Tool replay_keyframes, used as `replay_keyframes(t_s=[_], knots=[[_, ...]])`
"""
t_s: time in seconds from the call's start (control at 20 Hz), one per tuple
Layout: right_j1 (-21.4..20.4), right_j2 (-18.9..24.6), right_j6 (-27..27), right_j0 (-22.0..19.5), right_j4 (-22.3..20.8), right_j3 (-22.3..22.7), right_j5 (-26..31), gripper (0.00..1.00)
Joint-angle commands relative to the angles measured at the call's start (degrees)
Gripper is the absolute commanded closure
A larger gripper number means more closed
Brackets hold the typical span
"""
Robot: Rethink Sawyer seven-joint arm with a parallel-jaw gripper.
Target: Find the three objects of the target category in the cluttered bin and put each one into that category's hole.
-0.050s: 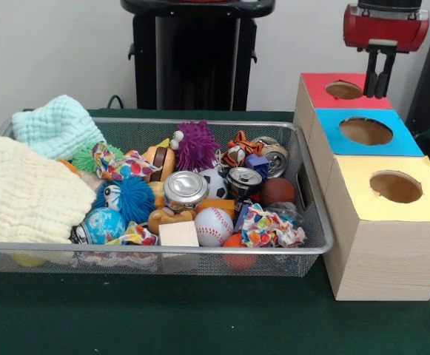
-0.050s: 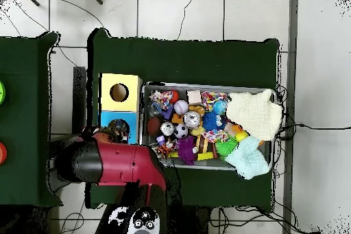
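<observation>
Green table: gripper (image 1: 380,83) (empty) above red-topped box (image 1: 318,90).

Wooden boxes topped red (image 1: 326,87), blue (image 1: 363,132), yellow (image 1: 392,186). Silver wire-mesh bin (image 1: 314,229). Cream knitted cloth (image 1: 18,192); mint knitted cloth (image 1: 55,126). Purple spiky ball (image 1: 196,144). White baseball (image 1: 213,225), red stitching.

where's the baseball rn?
Front view: the baseball lies in the wire bin, near its front rim, just right of centre, between the pale wooden block and the crumpled patterned cloth.
</observation>
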Motion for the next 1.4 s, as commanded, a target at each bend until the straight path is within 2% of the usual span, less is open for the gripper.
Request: replay_keyframes(t_s=[0.05, 0.25, 0.4, 0.45, 0.6, 0.7, 0.85, 1.0, 1.15, 1.25, 1.4], knots=[[-1.82, -1.1, 5.33, -3.49, -2.15, -3.42, 12.18, 1.0], [-1.12, 0.87, 1.67, -7.36, -3.09, -2.62, 9.5, 1.0], [-1.59, 1.47, 0.51, -8.42, -4.13, -2.06, 8.87, 1.0], [-2.03, 2.59, -0.1, -9.55, -4.38, -1.23, 7.76, 0.0], [-1.85, 1.51, 1.35, -9.06, -4.47, -1.07, 7.36, 0.0], [-1.04, -1.59, 3.57, -7.0, -6.14, -2.75, 8.23, 0.0], [0.96, 1.69, 2.58, -10.83, -4.75, -1.78, 4.46, 0.0], [0.44, 2.84, 2.72, -13.15, -3.94, -1.27, 3.57, 0.0], [-0.58, 1.07, 4.59, -13.15, -3.95, -2.19, 3.79, 0.0], [0.58, 0.75, 5.52, -13.79, -3.71, -3.55, 3.02, 0.0], [2.82, 2.53, 4.09, -16.12, -3.88, -4.65, 1.45, 0.0]])
